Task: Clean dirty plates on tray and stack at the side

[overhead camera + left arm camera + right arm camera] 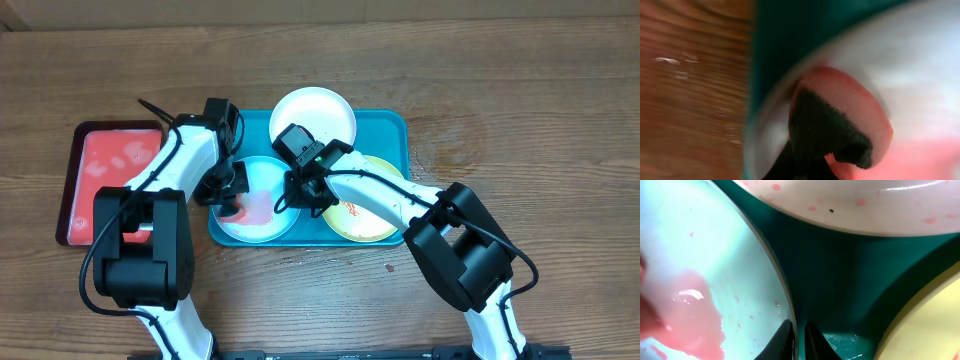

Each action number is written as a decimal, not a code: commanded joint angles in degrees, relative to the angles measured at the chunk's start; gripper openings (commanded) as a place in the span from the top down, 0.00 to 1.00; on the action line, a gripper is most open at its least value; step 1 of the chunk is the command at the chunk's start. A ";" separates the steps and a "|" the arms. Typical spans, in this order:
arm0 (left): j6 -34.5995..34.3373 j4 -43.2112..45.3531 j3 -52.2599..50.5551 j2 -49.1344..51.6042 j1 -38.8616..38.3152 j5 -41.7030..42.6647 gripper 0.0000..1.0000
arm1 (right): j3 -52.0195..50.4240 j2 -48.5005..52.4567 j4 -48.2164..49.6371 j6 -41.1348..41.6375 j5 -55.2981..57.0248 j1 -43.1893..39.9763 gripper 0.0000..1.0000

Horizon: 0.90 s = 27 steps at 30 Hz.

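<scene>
The tray sits in the middle of the table with 3 plates on it. The white plate lies at the back, the pale blue plate at the front left and the yellow-green plate at the front right. A red tray lies just left of the teal one.

Both arms work at the pale blue plate. The right gripper is at that plate's right edge. In the right wrist view its 2 fingertips are drawn almost together, with the plate's rim pinched in the narrow gap. One tip is over the plate's inside, the other over the bare tray floor. A wet pink smear spreads over the plate's bottom, well inside the rim. The speckled white plate and the yellow-green plate lie close by, across the strip of tray.

The left gripper is at the plate's left side with its jaws closed. In the left wrist view the jaws hold a pink sponge with a dark, rough side against the plate, just inside the rim.
</scene>
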 commanded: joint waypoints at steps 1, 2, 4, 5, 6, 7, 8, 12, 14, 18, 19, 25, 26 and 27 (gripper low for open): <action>-0.85 -1.40 4.20 0.33 0.46 -9.01 0.96 | -0.68 0.26 -1.14 0.15 1.73 -1.18 0.89; -0.85 -2.14 5.64 0.33 0.46 -8.81 0.96 | -0.68 0.26 -1.14 0.00 1.70 -1.18 0.89; -0.81 -3.37 8.83 0.33 0.46 -6.38 0.96 | -0.68 0.26 -1.14 0.00 1.70 -1.18 0.89; -0.81 -3.67 10.01 0.33 0.46 -3.87 0.96 | -0.68 0.26 -1.11 0.00 1.70 -1.18 0.89; -0.76 -3.61 10.97 0.33 0.46 0.11 0.96 | -0.68 0.26 -1.11 0.00 1.70 -1.18 0.89; -0.74 -3.13 11.30 0.33 0.42 3.76 0.96 | -0.68 0.26 -1.09 0.02 1.70 -1.18 0.89; -0.74 -2.29 11.28 0.33 0.42 8.13 0.96 | -0.68 0.26 -1.07 0.02 1.70 -1.18 0.89; -0.76 2.10 9.03 0.48 0.13 20.79 0.96 | -0.68 0.26 -0.92 0.02 1.68 -1.18 0.89; -0.79 4.22 7.30 0.48 -0.09 23.23 0.96 | -0.68 0.26 -0.94 0.00 1.68 -1.18 0.89; -1.03 7.13 2.89 0.48 -0.57 25.75 0.96 | -0.68 0.26 -0.94 0.00 1.70 -1.18 0.89; -1.01 7.37 2.03 0.48 -0.55 25.64 0.96 | -0.68 0.26 -0.92 0.00 1.70 -1.18 0.89; -0.83 7.08 -0.83 0.48 -0.04 18.71 0.96 | -0.68 0.26 -1.14 0.00 1.70 -1.18 0.90; -0.83 6.45 -0.87 0.48 0.00 14.40 0.96 | -0.66 0.26 -1.36 -0.02 1.70 -1.18 0.92; -1.03 5.66 -0.87 0.48 0.00 9.53 0.96 | -0.63 0.26 -1.62 -0.02 1.70 -1.18 0.94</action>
